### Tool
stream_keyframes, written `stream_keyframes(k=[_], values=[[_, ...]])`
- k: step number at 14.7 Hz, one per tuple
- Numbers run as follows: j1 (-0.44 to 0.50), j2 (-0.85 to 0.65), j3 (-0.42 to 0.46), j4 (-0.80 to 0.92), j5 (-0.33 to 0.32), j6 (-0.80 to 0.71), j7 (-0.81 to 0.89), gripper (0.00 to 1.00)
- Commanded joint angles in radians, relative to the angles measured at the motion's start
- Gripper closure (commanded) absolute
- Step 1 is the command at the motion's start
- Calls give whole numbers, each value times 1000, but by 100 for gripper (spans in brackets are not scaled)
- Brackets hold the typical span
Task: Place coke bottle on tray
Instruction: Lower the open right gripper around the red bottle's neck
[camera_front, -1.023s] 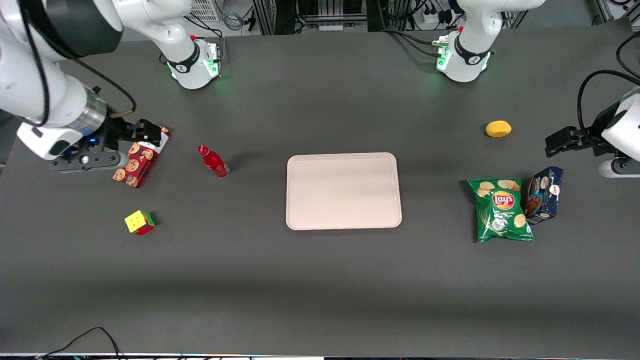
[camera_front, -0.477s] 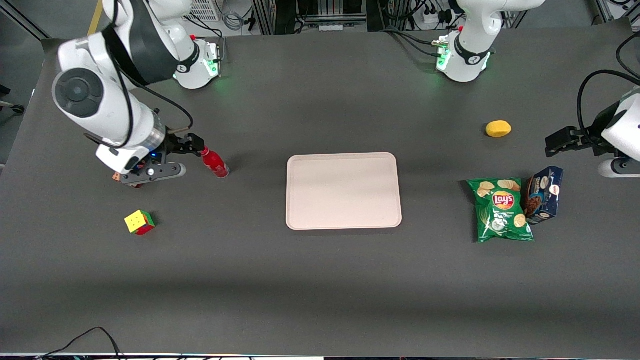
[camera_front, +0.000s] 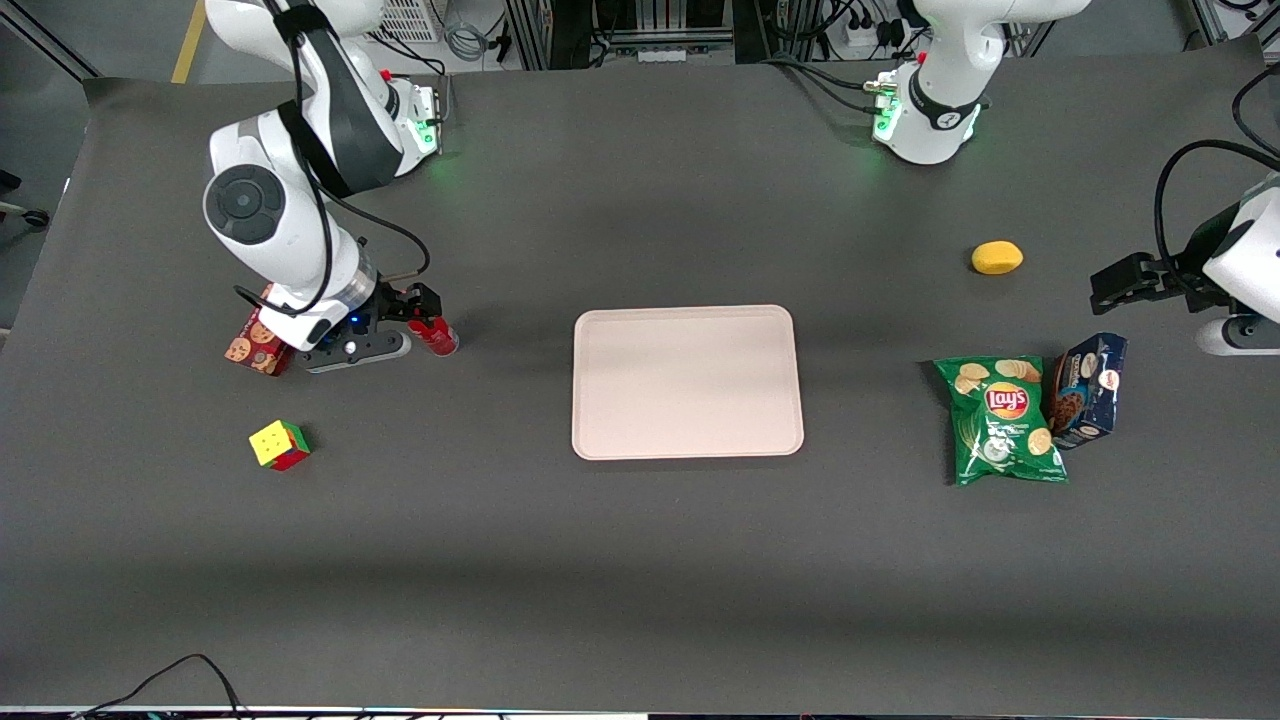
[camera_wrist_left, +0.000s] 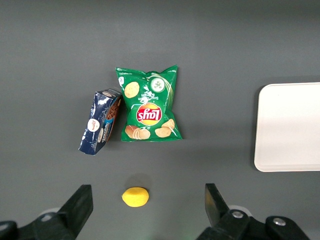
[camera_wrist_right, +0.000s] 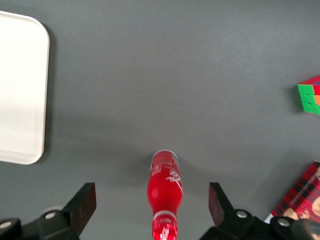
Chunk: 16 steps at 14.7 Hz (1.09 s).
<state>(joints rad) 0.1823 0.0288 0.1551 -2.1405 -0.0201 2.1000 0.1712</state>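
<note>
Robotics lab: table-mounted arms (camera_front: 300, 200), equipment racks (camera_front: 620, 25), cables (camera_front: 840, 80).

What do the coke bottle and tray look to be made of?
Coke bottle: glossy red, likely plastic or coated metal; highlights run along its body, which lies on the table well below the open fingers of the gripper, untouched.
Tray: pale pink, matte, probably moulded plastic; rounded corners, low raised rim, no glare.
Table: dark grey matte, possibly a mat.
</note>
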Motion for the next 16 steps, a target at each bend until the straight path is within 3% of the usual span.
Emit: stream_keyframes(k=[1, 7, 16], values=[[-4, -44, 4, -149, 16, 165, 2, 0], [-14, -84, 4, -288, 16, 284, 2, 0], [-23, -87, 7, -332, 16, 299, 5, 0]])
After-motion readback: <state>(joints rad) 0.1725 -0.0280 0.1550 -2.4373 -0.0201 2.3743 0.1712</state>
